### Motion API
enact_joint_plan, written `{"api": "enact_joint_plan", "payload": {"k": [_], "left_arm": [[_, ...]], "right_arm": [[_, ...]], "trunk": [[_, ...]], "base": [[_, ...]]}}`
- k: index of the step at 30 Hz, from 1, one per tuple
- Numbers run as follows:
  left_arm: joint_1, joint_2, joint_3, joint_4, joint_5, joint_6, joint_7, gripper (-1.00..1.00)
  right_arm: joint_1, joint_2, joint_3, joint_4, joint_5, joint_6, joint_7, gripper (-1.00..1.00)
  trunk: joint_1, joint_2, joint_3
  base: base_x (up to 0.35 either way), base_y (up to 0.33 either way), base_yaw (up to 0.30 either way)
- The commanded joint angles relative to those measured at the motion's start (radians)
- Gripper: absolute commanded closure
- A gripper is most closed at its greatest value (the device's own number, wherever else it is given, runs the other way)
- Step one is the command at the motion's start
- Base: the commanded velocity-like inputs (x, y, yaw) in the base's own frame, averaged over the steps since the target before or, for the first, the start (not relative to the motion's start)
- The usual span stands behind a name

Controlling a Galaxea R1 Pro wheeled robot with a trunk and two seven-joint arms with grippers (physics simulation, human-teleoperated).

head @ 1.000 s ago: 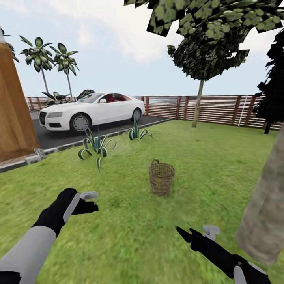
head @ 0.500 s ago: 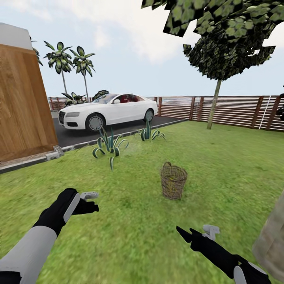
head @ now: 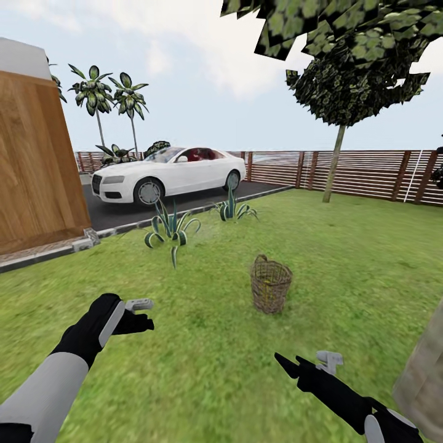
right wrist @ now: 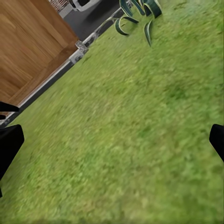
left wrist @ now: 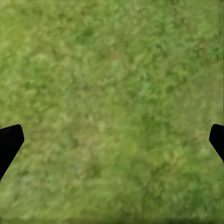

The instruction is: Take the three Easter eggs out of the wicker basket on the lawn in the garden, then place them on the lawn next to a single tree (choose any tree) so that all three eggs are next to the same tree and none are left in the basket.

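Head view: the left gripper [head: 140, 314] hangs over the lawn [head: 203, 369] at the lower left, and the right gripper [head: 311, 363] hangs over it at the lower right. The wicker basket [head: 270, 285] stands upright on the grass ahead of both grippers, nearer the right one and well apart from each. A yellowish tint shows through its weave; the eggs cannot be told apart at this range. A mottled grey-brown tree trunk [head: 424, 381] stands just beside the right arm, on its outer side. A second tree [head: 333, 163] stands far beyond the basket, near the slatted wooden fence [head: 369, 172]. Two spiky plants [head: 169, 227] grow ahead of the left gripper, along the kerb of a driveway where a white car [head: 169, 172] is parked. A wooden wall [head: 37, 172] rises beyond the left gripper, on its outer side.

Left wrist view: the two fingertips [left wrist: 9, 142] sit at opposite edges of the frame, so the left gripper is spread wide with nothing between its fingers; bare grass [left wrist: 112, 112] lies beneath.

Right wrist view: the fingertips [right wrist: 9, 144] are likewise at opposite edges, wide apart and holding nothing. Grass [right wrist: 140, 140] lies beneath, with the wooden wall [right wrist: 32, 51] and one spiky plant [right wrist: 135, 14] farther ahead
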Motion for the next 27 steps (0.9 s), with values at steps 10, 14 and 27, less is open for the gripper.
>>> {"api": "enact_joint_plan", "payload": {"k": [10, 14, 27], "left_arm": [[-0.001, 0.001, -0.004, 0.002, 0.003, 0.003, 0.001, -1.0], [-0.001, 0.001, -0.004, 0.001, 0.003, 0.003, 0.001, -1.0], [-0.001, 0.001, -0.004, 0.001, 0.003, 0.003, 0.001, -1.0]], "right_arm": [[-0.001, 0.001, -0.002, 0.0, -0.004, 0.007, 0.003, -1.0], [-0.001, 0.001, -0.002, 0.0, -0.004, 0.007, 0.003, -1.0], [-0.001, 0.001, -0.002, 0.0, -0.004, 0.007, 0.002, -1.0]], "trunk": [[-0.038, 0.07, 0.03], [-0.054, 0.098, 0.043], [-0.104, 0.189, 0.084]], "base": [[0.0, 0.0, 0.0], [0.0, 0.0, 0.0], [0.0, 0.0, 0.0]]}}
